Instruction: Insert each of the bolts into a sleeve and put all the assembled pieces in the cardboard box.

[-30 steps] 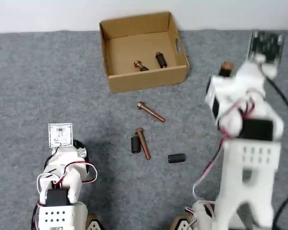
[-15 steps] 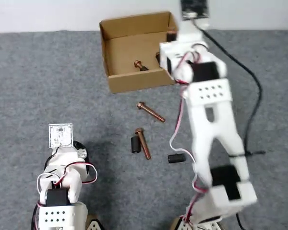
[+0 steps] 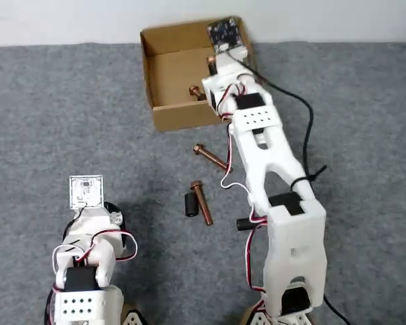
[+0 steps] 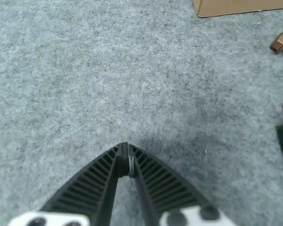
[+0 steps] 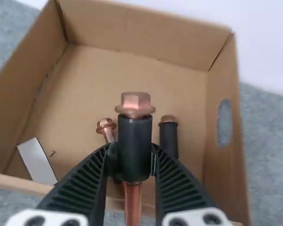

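Right wrist view: my right end effector point(image 5: 131, 153) grips a sleeved bolt point(image 5: 135, 127) above the cardboard box point(image 5: 146, 33), having swung over from the side within the last second. Dropping it looks next. Loose bolts point(image 3: 212, 158) and sleeves point(image 3: 191, 204) wait on the bench point(image 3: 68, 101); my left end effector point(image 4: 127, 157) sits pinched shut, empty.

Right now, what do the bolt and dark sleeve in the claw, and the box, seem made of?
The bolt looks like copper-coloured metal: smooth, faintly shiny hexagonal head; plated or solid, I cannot tell. The sleeve is matte black, perhaps plastic or rubber. The cardboard box is plain brown cardboard, dull with creased corners.
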You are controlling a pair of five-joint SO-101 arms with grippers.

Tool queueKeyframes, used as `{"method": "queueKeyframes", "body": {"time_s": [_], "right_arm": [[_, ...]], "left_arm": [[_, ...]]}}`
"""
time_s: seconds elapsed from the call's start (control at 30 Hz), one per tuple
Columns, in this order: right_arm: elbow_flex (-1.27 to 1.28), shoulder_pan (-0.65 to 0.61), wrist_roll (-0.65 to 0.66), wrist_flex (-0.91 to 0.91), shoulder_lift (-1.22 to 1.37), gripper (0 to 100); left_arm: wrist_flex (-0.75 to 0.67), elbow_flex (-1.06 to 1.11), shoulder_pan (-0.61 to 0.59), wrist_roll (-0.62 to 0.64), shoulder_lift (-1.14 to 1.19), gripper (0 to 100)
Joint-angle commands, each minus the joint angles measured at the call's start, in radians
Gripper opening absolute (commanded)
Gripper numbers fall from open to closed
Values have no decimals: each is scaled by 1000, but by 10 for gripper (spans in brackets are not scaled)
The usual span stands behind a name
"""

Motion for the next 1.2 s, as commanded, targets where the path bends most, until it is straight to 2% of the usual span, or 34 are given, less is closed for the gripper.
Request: {"method": "queueKeyframes", "body": {"time_s": [0.0, 0.1, 0.23, 0.3, 0.5, 0.67, 1.03, 1.17], "right_arm": [[-72, -2, 14, -48, 18, 9], [-72, -2, 14, -30, 36, 21], [-72, -2, 12, 50, 39, 144], [-72, -4, 11, 74, 36, 167], [-72, -10, 8, 104, -39, 91], [-72, -28, 6, 291, -125, 6], [-72, -76, 2, 725, -263, 8], [-72, -99, -109, 915, -277, 8]], "left_arm": [[5, -5, 2, 9, -9, 5], [5, -5, 2, 9, -9, 5], [5, -5, 2, 9, -9, 5], [5, -5, 2, 9, -9, 5], [5, -5, 0, 9, -9, 5], [5, -5, -5, 9, -9, 5], [6, -5, -8, 9, -9, 5], [6, -5, -8, 9, -9, 5]]}}
